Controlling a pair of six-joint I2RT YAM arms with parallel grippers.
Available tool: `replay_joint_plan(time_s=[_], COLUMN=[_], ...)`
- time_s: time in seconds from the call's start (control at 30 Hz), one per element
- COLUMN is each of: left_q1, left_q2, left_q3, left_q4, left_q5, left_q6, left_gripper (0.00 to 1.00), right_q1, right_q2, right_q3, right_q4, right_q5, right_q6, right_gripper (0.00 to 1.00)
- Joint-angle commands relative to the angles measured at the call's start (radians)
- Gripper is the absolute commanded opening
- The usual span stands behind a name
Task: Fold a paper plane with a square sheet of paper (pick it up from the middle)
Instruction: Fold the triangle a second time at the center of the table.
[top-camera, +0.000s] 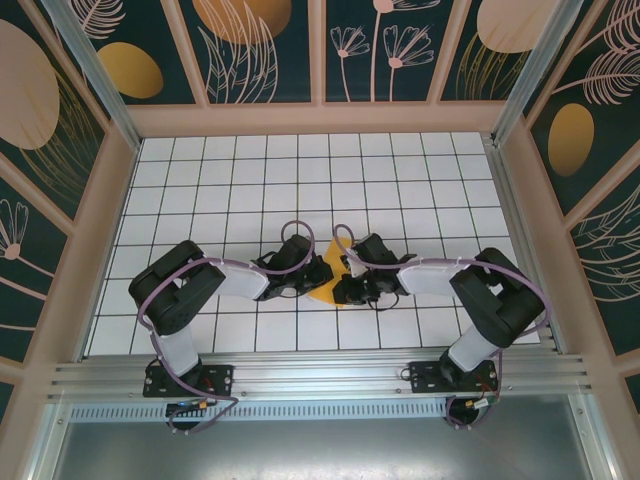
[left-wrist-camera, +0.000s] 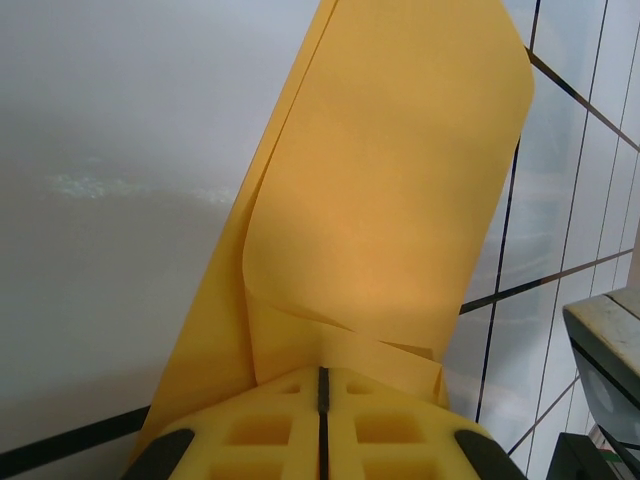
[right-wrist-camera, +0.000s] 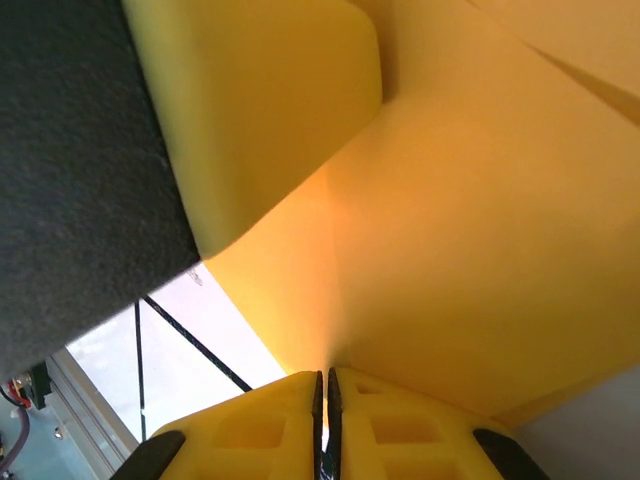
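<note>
- Beneath the left gripper (top-camera: 303, 283) and right gripper (top-camera: 347, 290) spreads the white grid-tiled table (top-camera: 200, 180).
- Between them sits the thin, partly folded orange-yellow square sheet of paper (top-camera: 326, 278).
- The left gripper's jaws are pressed together, pinching a paper edge, while the right gripper's are slightly open; seemingly mid-fold, the next move needs aligned edges and a firm crease.

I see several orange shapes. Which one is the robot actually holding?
The folded orange-yellow paper, pinched by the left end effector; the orange ovals are flat wall pattern.
</note>
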Motion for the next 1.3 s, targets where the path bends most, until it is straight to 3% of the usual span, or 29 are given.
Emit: replay_joint_plan(time_s=[0.0,0.2,0.37,0.57,0.8,1.07,1.27], left_q1=[-0.002,-0.002,-0.002,-0.001,-0.002,-0.002,-0.004], left_q2=[0.007,0.012,0.012,0.008,-0.006,-0.086,-0.170], left_q3=[-0.009,-0.011,-0.008,-0.004,0.005,0.023,-0.018], left_q4=[-0.115,-0.111,-0.108,-0.109,-0.113,-0.112,-0.082], left_q5=[-0.037,-0.037,-0.033,-0.030,-0.027,0.005,0.056], left_q6=[0.034,0.032,0.033,0.032,0.039,0.058,0.035], left_gripper=[0.09,0.09,0.09,0.09,0.10,0.15,0.09], right_q1=[0.005,0.005,0.004,-0.007,-0.021,-0.021,-0.022], right_q2=[-0.061,-0.154,-0.214,-0.134,-0.010,0.006,0.004], right_q3=[-0.070,-0.125,-0.062,0.013,-0.033,-0.104,-0.101], right_q4=[-0.061,-0.108,-0.078,-0.014,0.045,0.085,0.085], right_q5=[0.008,-0.013,0.013,0.020,0.001,0.028,0.036], right_q6=[0.016,0.007,0.026,0.020,0.027,0.052,0.055], right_gripper=[0.15,0.15,0.16,0.15,0.15,0.12,0.12])
